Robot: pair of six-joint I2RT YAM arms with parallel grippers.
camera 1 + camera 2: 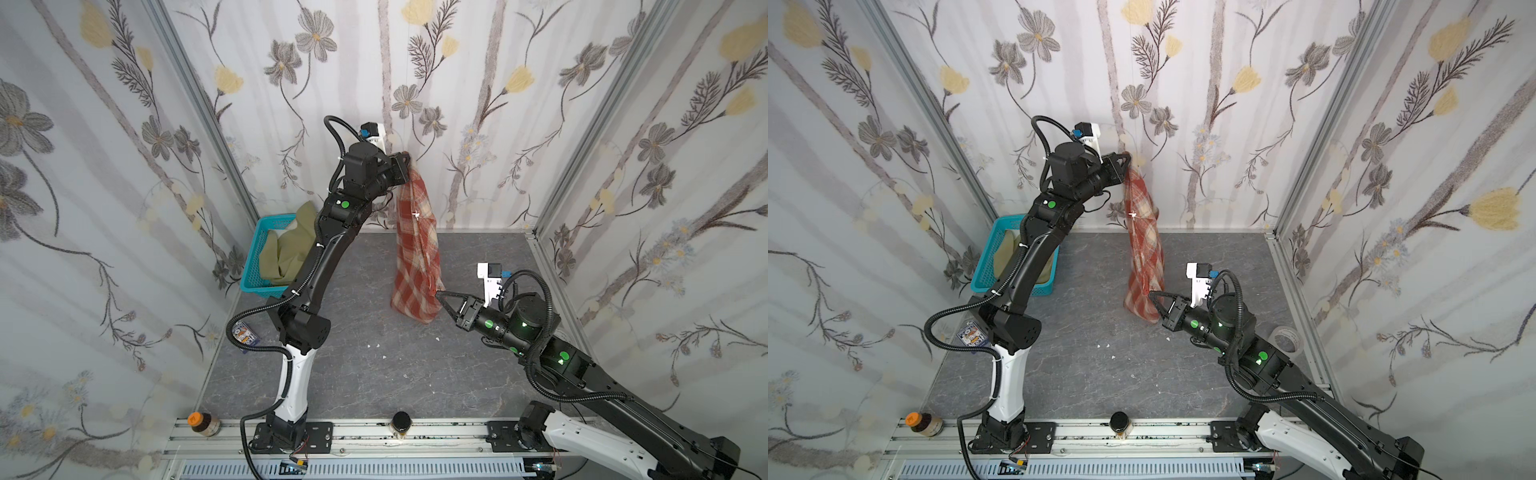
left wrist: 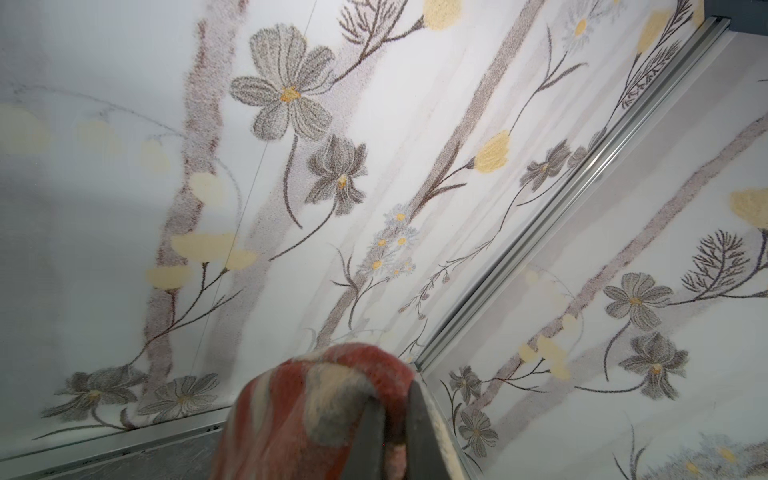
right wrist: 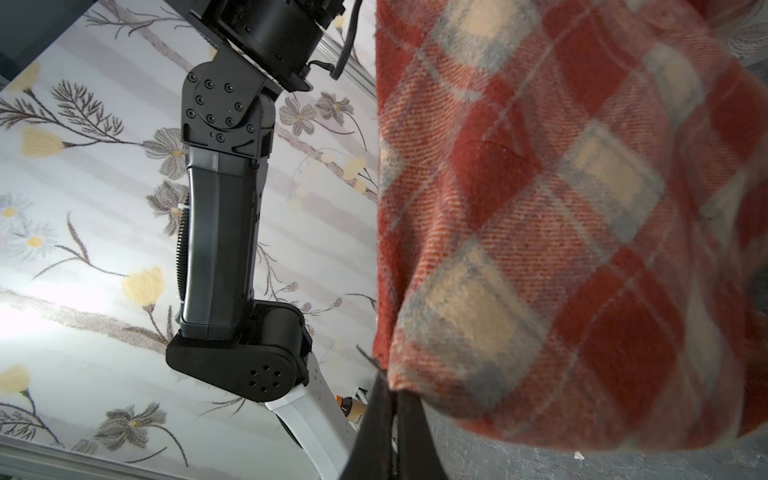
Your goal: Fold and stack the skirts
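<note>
Right of the turquoise basket [image 1: 254, 255], the plaid skirt [image 1: 417, 249] hangs from the clamped left end effector [image 1: 409, 160]. The right end effector [image 1: 440, 294] pinches its lower corner. The olive-green skirt [image 1: 286, 253] lies in that basket.

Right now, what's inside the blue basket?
The olive-green skirt sits crumpled inside the basket. The left arm covers part of it, and whatever lies under the cloth is hidden.

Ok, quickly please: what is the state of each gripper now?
Left gripper: closed, holding the plaid skirt by its top end.
Right gripper: closed, pinching the same skirt's lower corner.
</note>
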